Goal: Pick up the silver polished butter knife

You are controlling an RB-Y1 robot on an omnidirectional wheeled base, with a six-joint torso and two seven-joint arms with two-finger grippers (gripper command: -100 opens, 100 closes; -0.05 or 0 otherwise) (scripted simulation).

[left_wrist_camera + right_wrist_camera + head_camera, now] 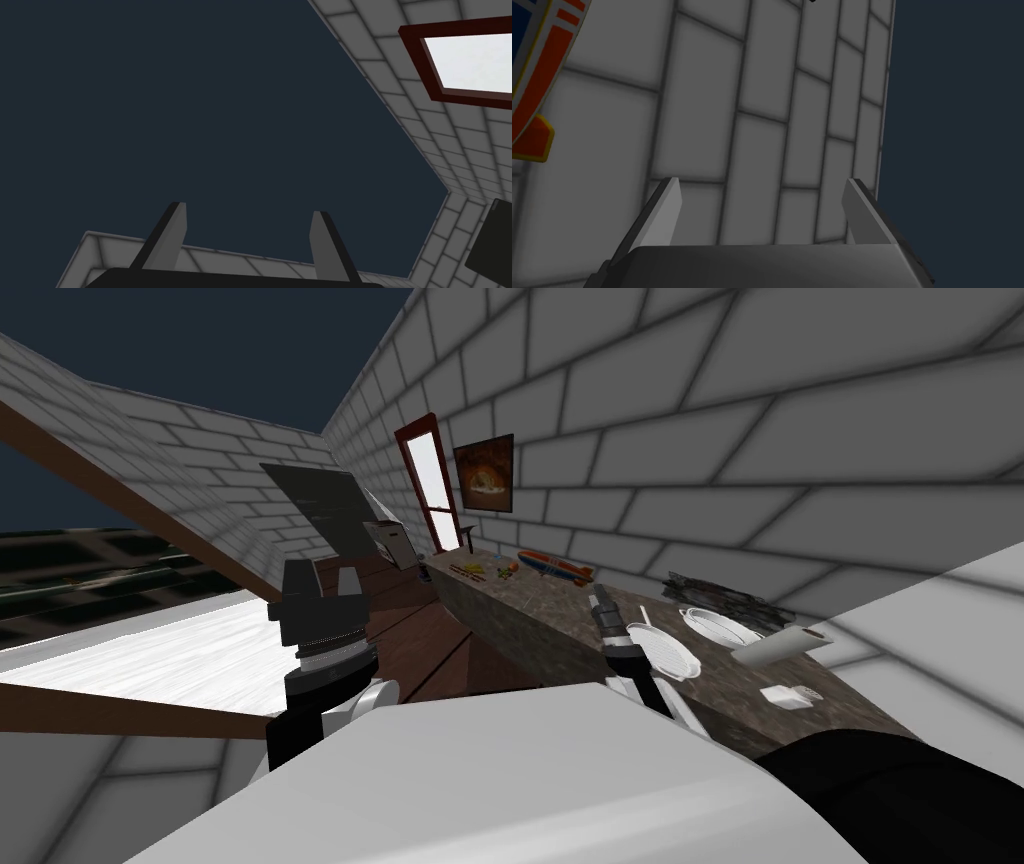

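Observation:
A thin pale sliver (645, 616), likely the butter knife, lies on the mottled brown counter (540, 613) just left of two white plates (668, 650). My right gripper (599, 591) hovers over the counter's near edge, a short way left of that sliver, pointing up toward the brick wall. In the right wrist view the right gripper (763, 183) is open with nothing between its fingers. My left gripper (323, 580) is raised well left of the counter, over the wooden floor. The left wrist view shows the left gripper (248, 211) open and empty as well.
Further along the counter lie an orange and blue toy (555, 566) (532, 100) and small colourful items (470, 570). A pale roll (785, 643), a small white object (790, 696) and a dark stack (722, 593) sit at the right end. A brick wall (700, 438) backs the counter.

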